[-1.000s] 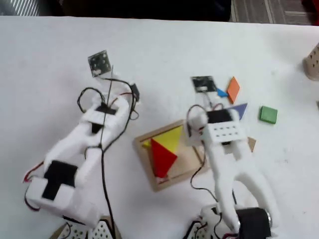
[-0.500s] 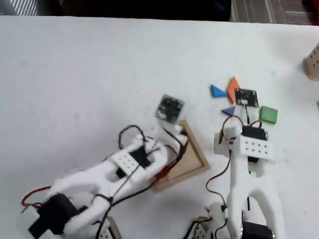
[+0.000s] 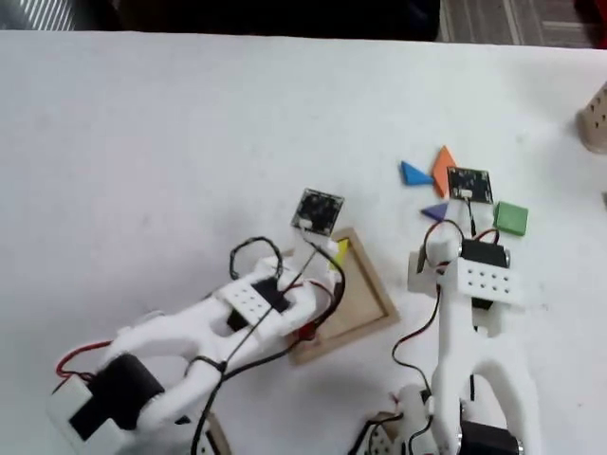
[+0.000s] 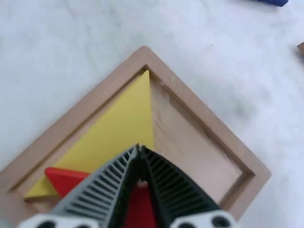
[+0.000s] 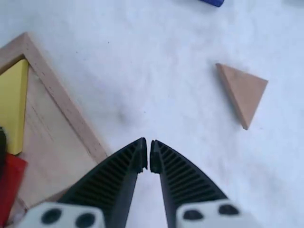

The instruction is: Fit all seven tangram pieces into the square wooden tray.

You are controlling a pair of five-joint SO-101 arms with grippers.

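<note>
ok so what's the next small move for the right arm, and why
Probably open the right gripper and ease it toward the tan triangle: its jaws are shut over bare table beside the tray, that piece lies loose nearby, and the tray has bare floor beside its yellow triangle.

red triangle point(image 4: 65, 180): partly behind left pincer point(image 4: 140, 150) | blue piece point(image 5: 212, 2): cut off
</note>
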